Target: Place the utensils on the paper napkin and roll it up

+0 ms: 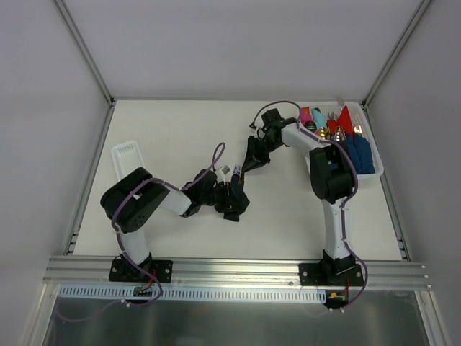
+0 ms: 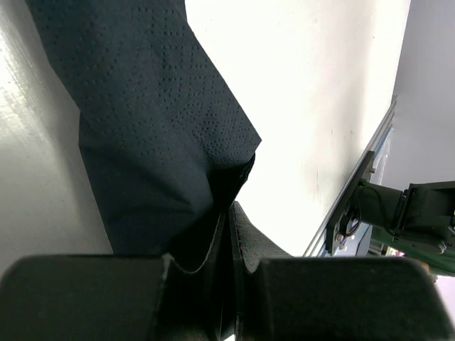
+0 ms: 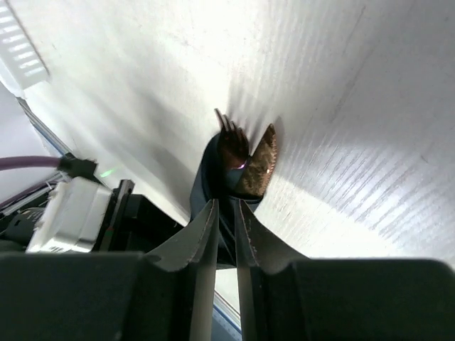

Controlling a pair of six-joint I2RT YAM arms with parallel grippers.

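The paper napkin (image 2: 156, 128) is a near-black dotted sheet, wrapped into a roll (image 3: 208, 170) around the utensils. In the right wrist view the utensils stick out of its far end: dark fork tines (image 3: 229, 128) and a gold knife blade (image 3: 261, 162). Pale tines (image 1: 225, 171) show between the two arms from above. My left gripper (image 2: 231, 207) is shut on a fold of the napkin at mid-table (image 1: 232, 203). My right gripper (image 3: 226, 202) stands just behind the roll's far end, its jaws a narrow slit apart (image 1: 252, 164).
At the right edge a white basket (image 1: 375, 171) holds red, pink and blue rolled napkins and more cutlery. A white slotted tray (image 1: 128, 153) lies at the left. The aluminium rail (image 1: 230, 268) with both arm bases runs along the near edge.
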